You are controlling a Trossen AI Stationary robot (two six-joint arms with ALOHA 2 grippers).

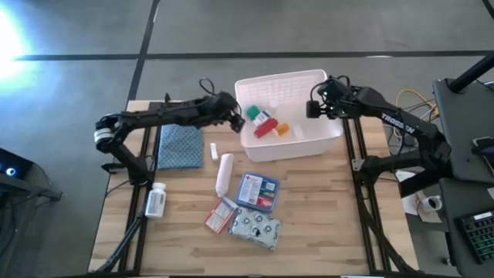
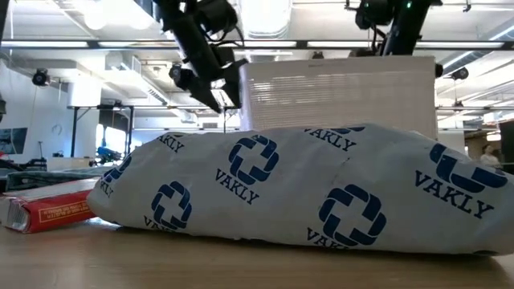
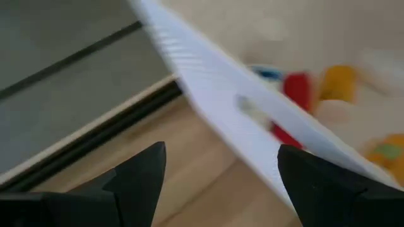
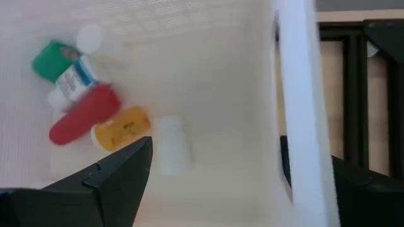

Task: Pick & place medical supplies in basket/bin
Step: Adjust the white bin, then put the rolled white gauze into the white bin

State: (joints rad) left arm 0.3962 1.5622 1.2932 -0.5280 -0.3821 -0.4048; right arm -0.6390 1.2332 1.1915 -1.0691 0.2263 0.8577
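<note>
left pincer part open, right open, both empty

We're looking at two dark jointed arms trailing black cables, the right arm [image 1: 401, 127] wearing white lettering.

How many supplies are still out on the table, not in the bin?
6, cloth excluded: pill bottle near the left edge, small white stick, white tube, blue-white box, red-white packet, dotted pouch in front.
</note>
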